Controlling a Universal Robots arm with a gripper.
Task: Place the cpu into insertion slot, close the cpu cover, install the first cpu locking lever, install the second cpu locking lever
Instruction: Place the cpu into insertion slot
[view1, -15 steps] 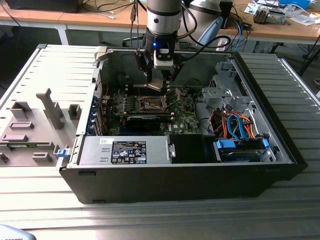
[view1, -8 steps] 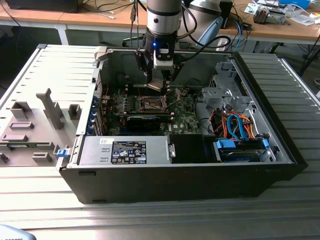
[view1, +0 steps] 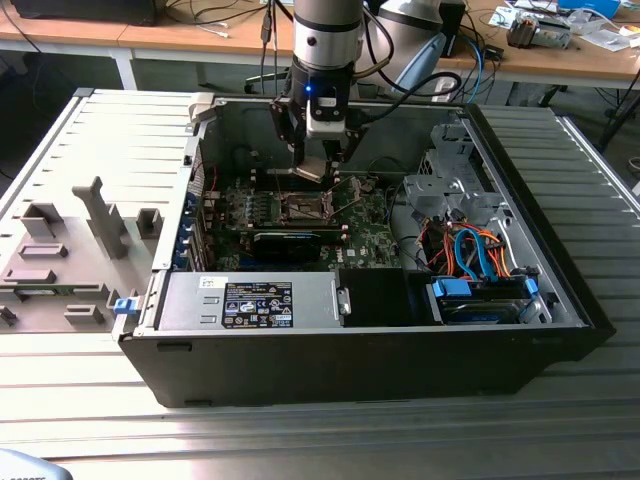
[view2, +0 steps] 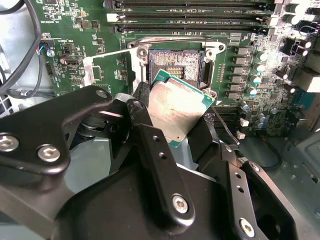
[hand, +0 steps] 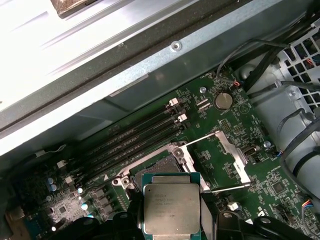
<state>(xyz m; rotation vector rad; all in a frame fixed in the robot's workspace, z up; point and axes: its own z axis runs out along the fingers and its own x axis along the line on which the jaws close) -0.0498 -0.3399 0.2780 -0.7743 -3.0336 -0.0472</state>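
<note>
Hand (view1: 316, 160) is down inside the open computer case (view1: 350, 350), which lies on the ridged metal desk (view1: 320, 430). It is clamped on the cpu (view1: 312, 168): in the second wrist view the black fingers (view2: 142, 117) pinch two opposite edges of the chip.

cpu (view2: 177, 107) is in the air, just beside and above the insertion slot (view2: 175, 65), not seated. Silvery lid faces up and out, green substrate edge visible around it. It is tilted, not flat to the green motherboard (view1: 372, 238). The chip is about square, so it has no real long axis. Its edges sit skewed to the slot's rim, with one corner pointing at the slot.

In the first wrist view the cpu (hand: 171, 207) overlaps the near rim of the insertion slot (hand: 157, 167). It looks clear of the rim, but contact can't be ruled out from this angle.

Slot is open, with its dark contact field exposed. cpu cover (hand: 234, 155) is swung open to one side, window frame clear of the slot; same in the second wrist view (view2: 95, 67). A thin wire lever (view2: 170, 40) runs along the slot edge nearest the long black memory slots (hand: 135, 135).
</note>
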